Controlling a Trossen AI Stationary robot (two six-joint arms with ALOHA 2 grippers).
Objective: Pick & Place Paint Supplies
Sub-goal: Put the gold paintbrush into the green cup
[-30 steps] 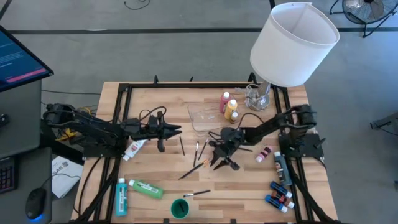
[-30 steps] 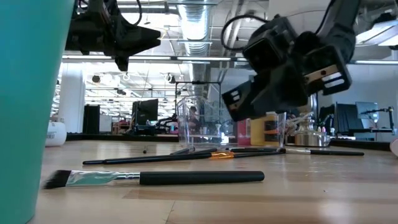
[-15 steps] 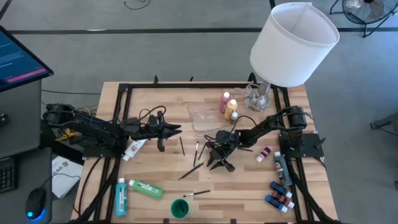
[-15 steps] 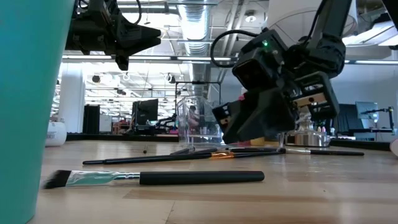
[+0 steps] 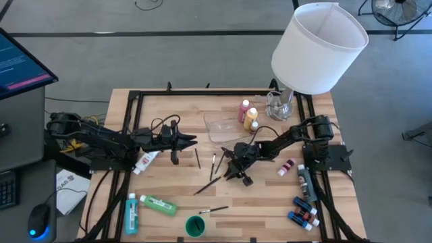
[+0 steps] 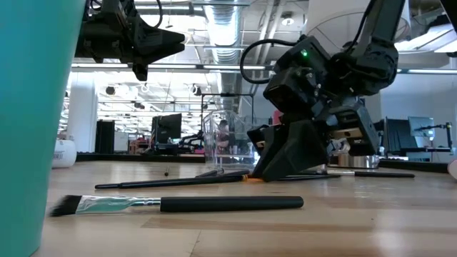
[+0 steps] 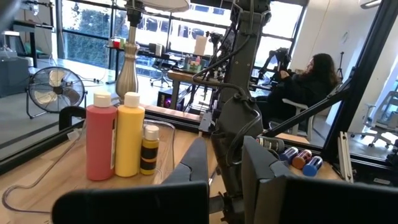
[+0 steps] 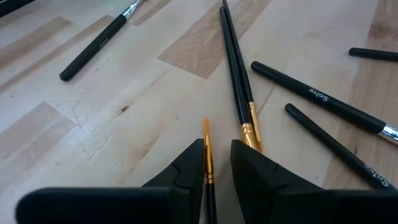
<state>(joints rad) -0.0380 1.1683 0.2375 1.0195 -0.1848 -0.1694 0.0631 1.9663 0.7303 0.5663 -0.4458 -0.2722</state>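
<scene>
I have the right gripper (image 5: 234, 172) down on the desk (image 5: 175, 115) near its middle, tipped low so its fingers (image 8: 186, 165) can get around a thin brush (image 8: 208, 149) lying flat on the wood. The fingers are close together with the orange-tipped brush between them, but they are not pinching it yet, and it is not lifted. More brushes lie right beside it, a pair (image 8: 236, 81) side by side and others fanned out, so I come in low and straight to catch only one. The left gripper (image 5: 192, 141) waits in the air nearer the left edge, its fingers pressed together with nothing in them. The clear tray (image 5: 223, 127) sits toward the far edge and looks empty to me. A red bottle (image 7: 101, 140), a yellow bottle (image 7: 130, 139) and a tiny bottle (image 7: 149, 151) stand upright just beside it. A green bottle (image 5: 158, 204) and a blue bottle (image 5: 131, 212) lie near the front left corner, and small bottles (image 5: 304, 212) lie by the front right corner. A green cup (image 5: 195, 225) stands at the front edge.
</scene>
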